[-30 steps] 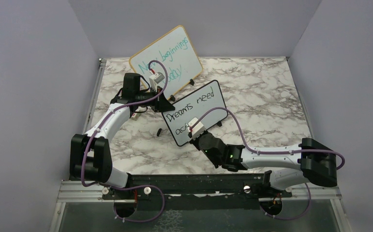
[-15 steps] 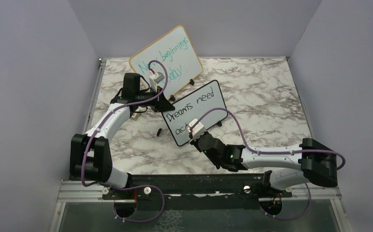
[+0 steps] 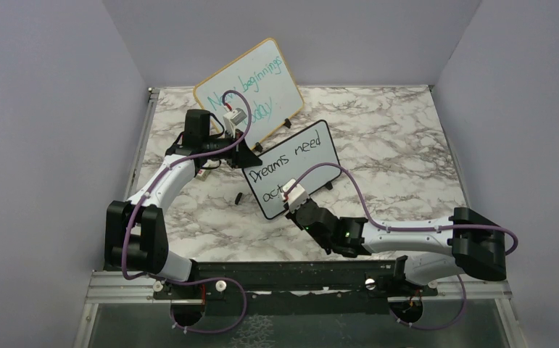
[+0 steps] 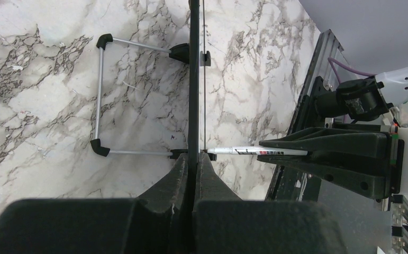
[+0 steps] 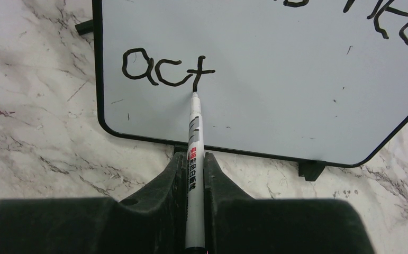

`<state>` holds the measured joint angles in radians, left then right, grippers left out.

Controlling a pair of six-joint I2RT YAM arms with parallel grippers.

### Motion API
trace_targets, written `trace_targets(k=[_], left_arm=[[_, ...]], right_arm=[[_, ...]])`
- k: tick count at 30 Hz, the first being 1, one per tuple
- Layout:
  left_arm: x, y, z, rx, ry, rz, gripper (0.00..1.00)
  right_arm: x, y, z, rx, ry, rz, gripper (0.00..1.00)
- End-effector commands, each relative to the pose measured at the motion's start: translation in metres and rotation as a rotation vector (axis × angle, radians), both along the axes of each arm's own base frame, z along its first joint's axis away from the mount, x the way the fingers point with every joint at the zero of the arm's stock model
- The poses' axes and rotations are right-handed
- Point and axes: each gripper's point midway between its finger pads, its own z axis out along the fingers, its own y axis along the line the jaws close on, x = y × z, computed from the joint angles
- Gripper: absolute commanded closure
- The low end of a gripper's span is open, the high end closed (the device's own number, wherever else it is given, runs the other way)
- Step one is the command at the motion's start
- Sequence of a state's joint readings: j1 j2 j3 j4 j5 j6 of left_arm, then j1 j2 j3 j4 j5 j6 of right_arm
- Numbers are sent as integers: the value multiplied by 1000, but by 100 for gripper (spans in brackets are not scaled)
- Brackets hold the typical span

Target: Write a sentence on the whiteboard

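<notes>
Three letters, "act", stand on the second line of the sentence (image 5: 164, 69), below "Dreams need", so I judge "action" half done. My right end effector (image 5: 193, 161) is clamped on a white marker (image 5: 194, 119), whose tip touches the foot of the t. My left end effector (image 4: 193, 161) pinches the left edge of the whiteboard (image 3: 312, 156), which stands tilted on its feet on the marble surface (image 3: 399, 138). That grip is likely there so pen pressure cannot push it back. Next should be the i, just right of the t.
</notes>
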<state>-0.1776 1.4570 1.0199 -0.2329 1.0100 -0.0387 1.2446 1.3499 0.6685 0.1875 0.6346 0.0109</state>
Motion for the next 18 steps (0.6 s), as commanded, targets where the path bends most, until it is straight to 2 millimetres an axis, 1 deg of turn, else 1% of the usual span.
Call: trace_targets(k=[1, 8, 18], left_arm=[[-6, 0, -12, 19, 58, -8, 100], [-6, 0, -11, 18, 57, -9, 100], [-6, 0, -10, 17, 54, -11, 100]], right_arm=[[-2, -7, -11, -42, 30, -1, 100], [7, -13, -1, -17, -21, -61, 100], [12, -11, 9, 27, -43, -75, 100]])
